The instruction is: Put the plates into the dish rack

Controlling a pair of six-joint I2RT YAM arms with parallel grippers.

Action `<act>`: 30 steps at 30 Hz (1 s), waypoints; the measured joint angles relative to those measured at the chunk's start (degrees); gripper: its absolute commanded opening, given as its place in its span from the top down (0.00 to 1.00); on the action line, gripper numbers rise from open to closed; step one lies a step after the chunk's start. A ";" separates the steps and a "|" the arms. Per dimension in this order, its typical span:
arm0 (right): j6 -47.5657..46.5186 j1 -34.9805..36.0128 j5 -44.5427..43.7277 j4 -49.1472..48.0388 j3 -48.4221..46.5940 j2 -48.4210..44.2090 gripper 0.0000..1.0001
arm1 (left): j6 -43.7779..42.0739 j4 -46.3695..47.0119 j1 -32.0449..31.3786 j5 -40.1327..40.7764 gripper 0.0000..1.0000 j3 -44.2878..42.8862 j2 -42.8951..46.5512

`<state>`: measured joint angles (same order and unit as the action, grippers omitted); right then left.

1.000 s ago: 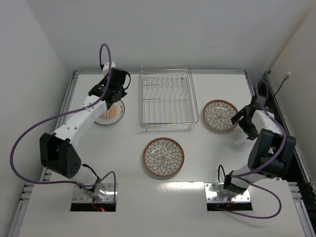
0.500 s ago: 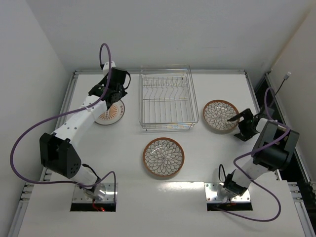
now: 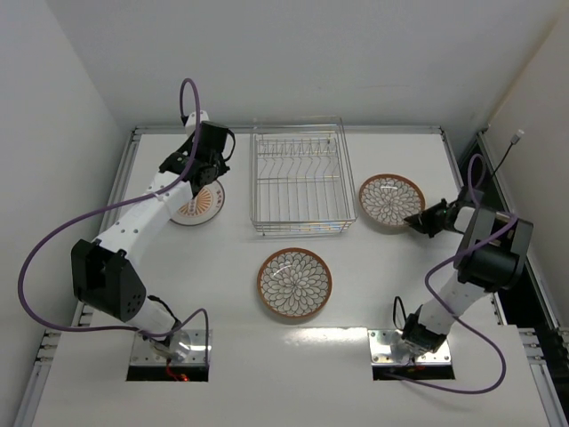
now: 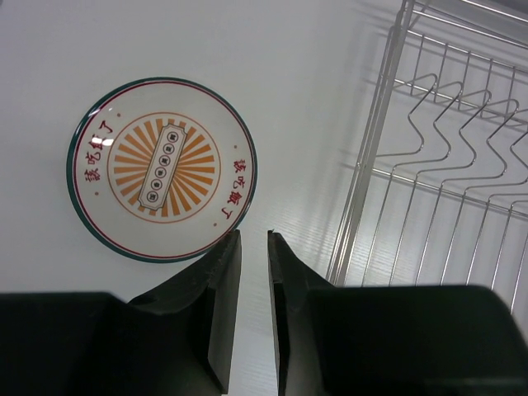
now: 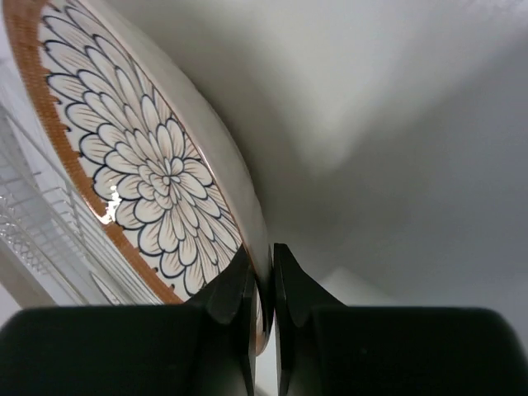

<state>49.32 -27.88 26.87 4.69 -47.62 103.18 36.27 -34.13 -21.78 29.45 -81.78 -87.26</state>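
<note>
Top view: the rack (image 3: pixel 302 182) stands mid-far on the bench (image 3: pixel 373 294). The striped plate (image 3: pixel 197 203) lies left of it, under the left fingers (image 3: pixel 207 171). The near petal plate (image 3: pixel 294 282) lies in front. The right fingers (image 3: pixel 418 220) meet the right petal plate (image 3: pixel 389 199).

Left wrist: fingers almost closed, empty, beside the striped plate's rim.

Right wrist: fingers clamped on the right petal plate's rim.
</note>
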 measured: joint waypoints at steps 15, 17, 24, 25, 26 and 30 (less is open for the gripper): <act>-1.11 10.93 -33.11 17.59 -1.42 -39.10 1.00 | 0.04 0.04 0.00 1.16 0.83 0.00 0.02; -1.60 15.93 -38.34 18.86 -7.23 -38.93 1.00 | 0.02 0.04 0.00 1.29 0.83 0.00 0.00; -4.52 33.86 -53.96 20.37 -24.87 -26.08 1.00 | 0.02 -0.04 0.00 1.95 0.83 0.00 0.00; -5.14 36.09 -56.04 21.00 -26.86 -23.65 1.00 | 0.02 -0.02 0.00 1.97 0.83 0.00 0.00; -5.99 38.36 -58.18 21.92 -29.09 -20.90 1.00 | 0.02 -0.04 0.00 2.01 0.83 0.00 0.00; -9.11 45.70 -67.19 25.14 -37.62 -9.86 1.00 | 0.02 -0.04 0.00 2.03 0.83 0.02 0.00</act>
<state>40.21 17.82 -40.32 29.82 -85.23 93.32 36.29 -34.17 -21.78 31.48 -81.76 -87.26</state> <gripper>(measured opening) 0.070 0.173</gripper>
